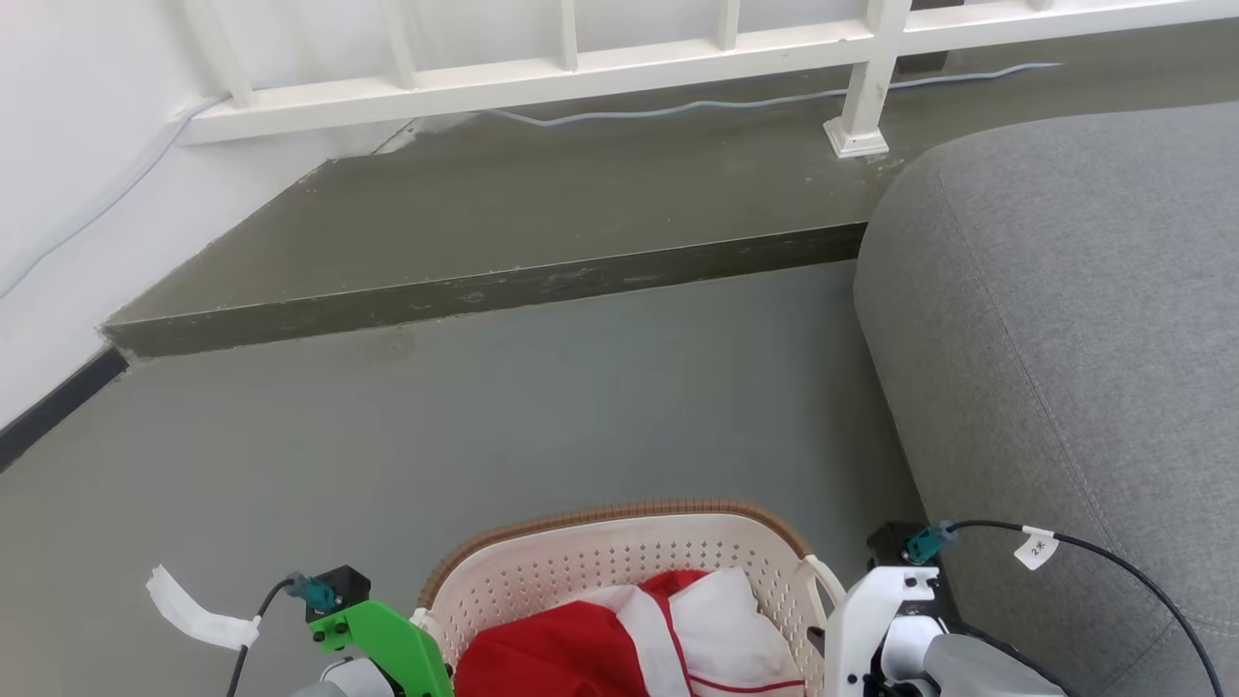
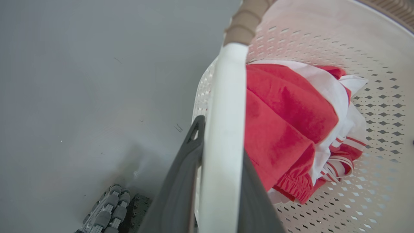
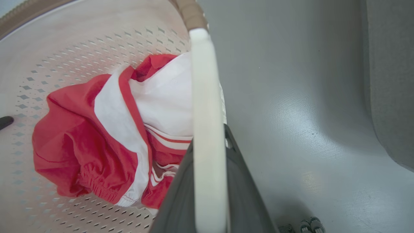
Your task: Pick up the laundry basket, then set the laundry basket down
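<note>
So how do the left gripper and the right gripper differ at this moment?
The left gripper grips the laundry basket's left handle; the right gripper grips its right handle. The left gripper's wrist carries a green bracket, the right gripper's a white housing. Shared: both dark-fingered, both shut on a white loop handle.

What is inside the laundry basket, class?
A crumpled red and white garment lies in the laundry basket, against its perforated walls. Anything beneath the garment is covered and cannot be seen.
</note>
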